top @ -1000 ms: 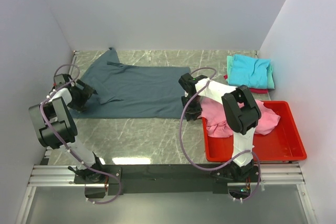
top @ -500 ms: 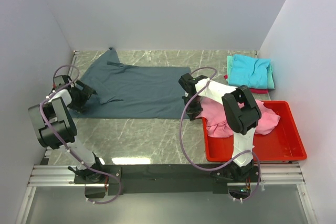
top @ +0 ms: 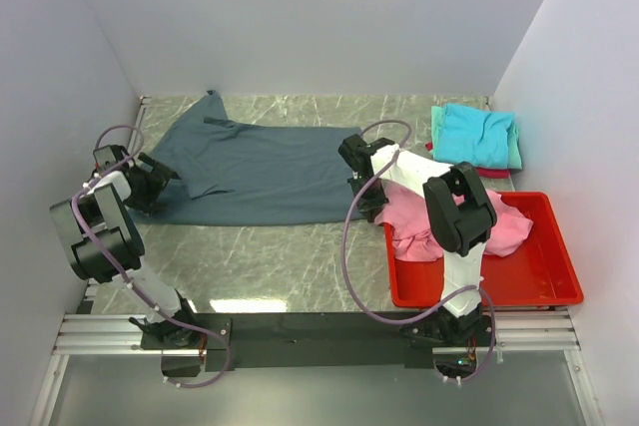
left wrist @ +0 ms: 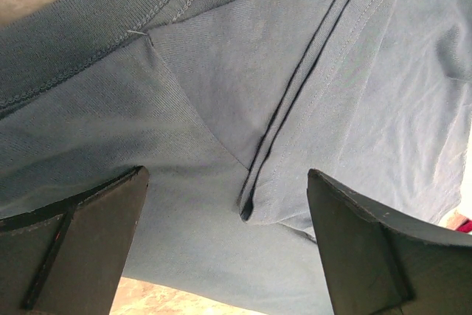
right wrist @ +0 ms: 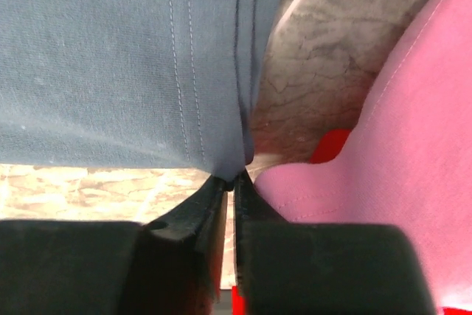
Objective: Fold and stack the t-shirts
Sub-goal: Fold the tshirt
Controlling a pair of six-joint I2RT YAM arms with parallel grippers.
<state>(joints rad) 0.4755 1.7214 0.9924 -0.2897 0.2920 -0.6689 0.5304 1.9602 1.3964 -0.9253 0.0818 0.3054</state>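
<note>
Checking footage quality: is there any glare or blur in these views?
Top external: sharp, but with a white glare patch on the table. Left wrist: slate t-shirt crisp, stitching readable. Right wrist: right gripper close, dark and soft; the cloth beyond it is sharper.

Only a sliver of the red folded tee (top: 496,173) shows beneath the turquoise tee (top: 475,133) (the mint tee (top: 515,152) likewise an edge strip), the right arm (top: 454,209) covers part of the pink tee (top: 511,231), and the slate tee (left wrist: 295,71) runs past the left wrist view's edges.
</note>
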